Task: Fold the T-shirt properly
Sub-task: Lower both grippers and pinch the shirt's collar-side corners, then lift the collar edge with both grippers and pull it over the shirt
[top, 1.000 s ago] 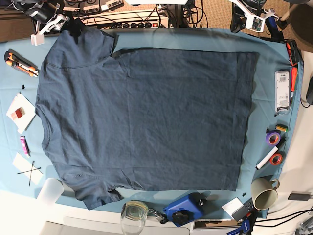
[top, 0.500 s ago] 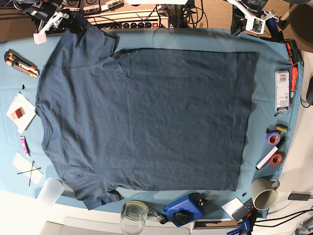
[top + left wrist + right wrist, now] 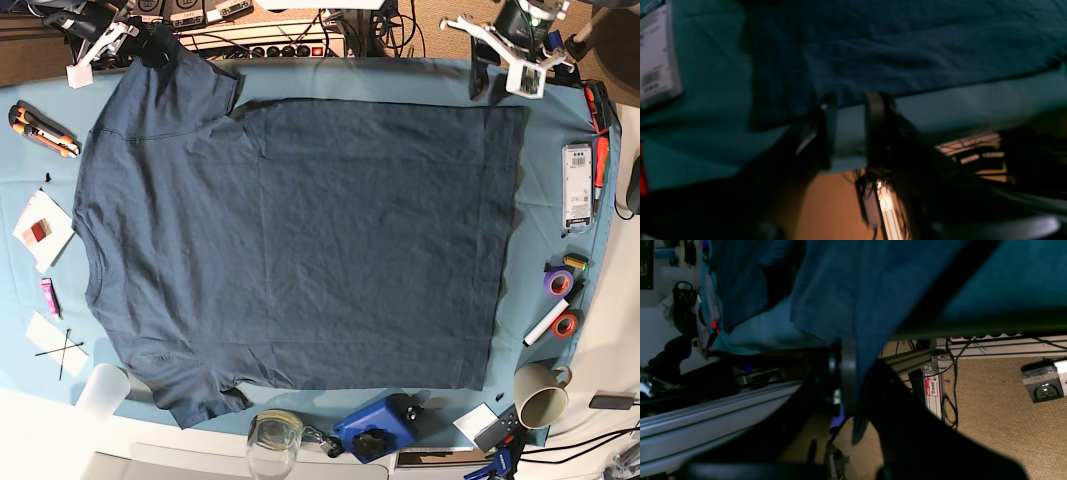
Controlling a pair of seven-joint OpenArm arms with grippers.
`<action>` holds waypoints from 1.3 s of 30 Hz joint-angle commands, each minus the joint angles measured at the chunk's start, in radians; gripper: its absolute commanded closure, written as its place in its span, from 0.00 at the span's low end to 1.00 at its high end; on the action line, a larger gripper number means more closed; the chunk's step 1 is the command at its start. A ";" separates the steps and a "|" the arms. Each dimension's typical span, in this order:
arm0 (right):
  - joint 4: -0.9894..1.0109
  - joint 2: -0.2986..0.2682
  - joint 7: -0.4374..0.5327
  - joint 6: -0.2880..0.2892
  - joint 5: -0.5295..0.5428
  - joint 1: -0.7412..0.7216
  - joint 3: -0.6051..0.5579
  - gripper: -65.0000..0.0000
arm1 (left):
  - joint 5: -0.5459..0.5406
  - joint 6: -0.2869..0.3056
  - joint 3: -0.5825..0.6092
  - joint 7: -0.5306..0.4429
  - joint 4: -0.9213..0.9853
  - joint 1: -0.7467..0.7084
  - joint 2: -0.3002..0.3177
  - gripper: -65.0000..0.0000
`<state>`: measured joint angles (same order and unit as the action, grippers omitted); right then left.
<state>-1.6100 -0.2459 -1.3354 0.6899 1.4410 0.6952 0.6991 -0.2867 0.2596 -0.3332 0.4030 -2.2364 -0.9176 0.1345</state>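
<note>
Near edge of table (image 3: 40,400), base view: clear cup (image 3: 103,388), glass jar (image 3: 274,436), blue device (image 3: 378,428) and mug (image 3: 541,394) sit in a row along the front, all clear of the garment.

T-shirt (image 3: 300,240) lies flat and spread over the table centre on the teal cloth; collar faces view-left, hem faces view-right. One sleeve points to the near edge, the other to the far-left corner. Tape rolls (image 3: 558,281) and a marker (image 3: 546,324) lie to view-right, just beyond the hem. A box cutter (image 3: 42,130) lies at far left, apart from the shirt.

Right tool (image 3: 158,46), far-left corner: closed on the T-shirt's far sleeve. Right wrist view confirms: fabric (image 3: 853,290) drapes down into the tool (image 3: 857,373) and is pinched between both fingers; a short tail of cloth hangs below the grip. Sleeve edge is lifted off the table here.

Left tool (image 3: 478,72), far-right corner: jaws parted, holding nothing. Left wrist view shows the tool (image 3: 850,110) w/ a visible gap between fingers (image 3: 828,130), positioned just off the T-shirt's (image 3: 907,50) far hem corner; fingertips are still high above the table, short of the fabric edge. A white packaged item (image 3: 656,56) lies beside the hem.
</note>
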 commanded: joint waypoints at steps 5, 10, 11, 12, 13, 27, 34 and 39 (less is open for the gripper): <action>-0.014 -0.012 0.000 0.008 0.024 0.008 0.010 1.00 | -0.006 -0.165 -0.003 0.048 -0.018 0.072 0.002 0.58; -0.014 -0.012 -0.004 0.008 0.023 0.008 0.010 1.00 | -0.006 -0.217 -0.003 0.097 -0.004 0.135 0.002 0.58; -0.014 -0.012 -0.004 0.008 0.021 0.008 0.010 1.00 | -0.006 -0.219 -0.003 0.097 0.008 0.146 0.002 0.58; -0.014 -0.012 -0.005 0.008 0.019 0.008 0.010 1.00 | -0.006 -0.219 -0.003 0.098 0.024 0.159 0.002 0.58; -0.014 -0.012 -0.005 0.008 0.016 0.008 0.010 1.00 | -0.006 -0.219 -0.003 0.098 0.047 0.173 0.002 0.58; -0.014 -0.012 -0.019 0.008 0.009 0.008 0.010 1.00 | -0.139 -0.127 -0.131 0.198 0.232 0.306 0.003 0.58; -0.014 -0.012 -0.019 0.008 0.009 0.008 0.010 1.00 | -0.317 0.016 -0.209 0.244 0.309 0.306 0.019 0.58; -0.014 -0.012 -0.019 0.008 0.010 0.008 0.010 1.00 | -0.310 0.024 -0.209 0.245 0.390 0.335 0.018 0.58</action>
<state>-1.6100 -0.2459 -1.3544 0.6899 1.4303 0.6952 0.6991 -0.6060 0.2882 -0.5392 0.6231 -1.8420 -0.5797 0.1448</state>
